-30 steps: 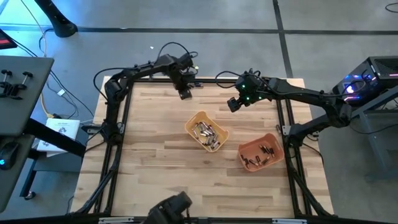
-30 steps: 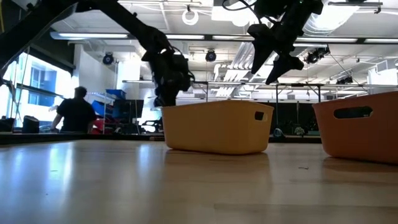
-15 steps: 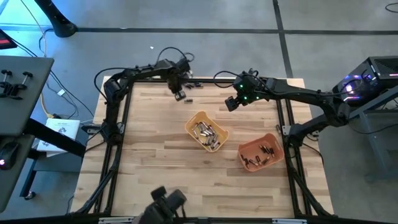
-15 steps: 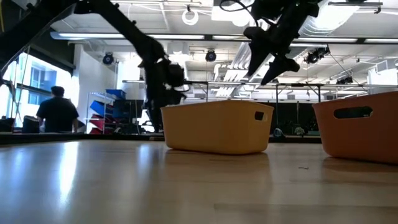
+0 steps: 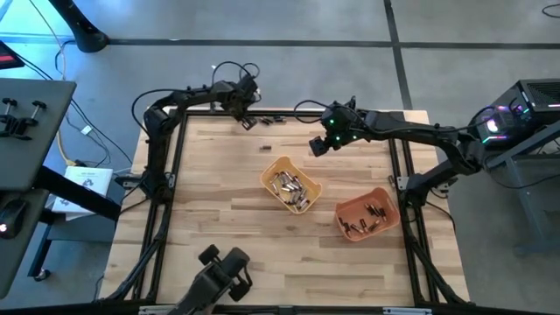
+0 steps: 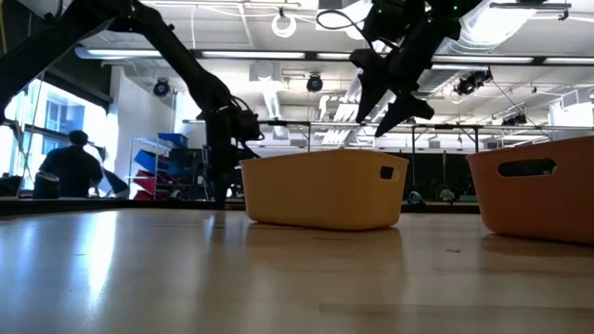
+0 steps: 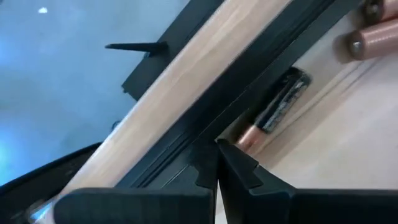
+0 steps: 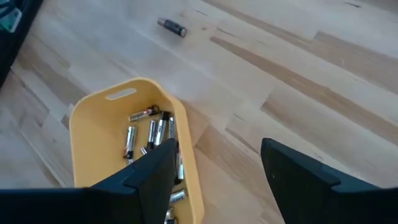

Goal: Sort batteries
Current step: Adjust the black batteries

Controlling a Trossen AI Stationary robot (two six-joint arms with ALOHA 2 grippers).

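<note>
My left gripper is shut at the table's far edge, pointing steeply down. In the left wrist view its tips stand beside a dark battery with a coppery end, which lies along the black frame rail. Two more coppery batteries lie farther along the rail. One loose battery lies on the wood near the yellow tray, which holds several silvery batteries. The orange tray holds several dark ones. My right gripper hangs open above the table, just beyond the yellow tray. My left gripper's shut fingertips come down from above right next to the battery's coppery end. Whether they touch it I cannot tell. The battery lies flat on the table against the rail.
A black frame rail runs along the table's far edge and down both sides. Bare wood lies in front of the trays and to their left. A person moves in the room beyond the table.
My left gripper has gone toward the table's far left corner and down to the wood, tipping to point more steeply down, still shut. My right gripper has drifted a little toward the table's left, staying above the yellow tray's far side.
</note>
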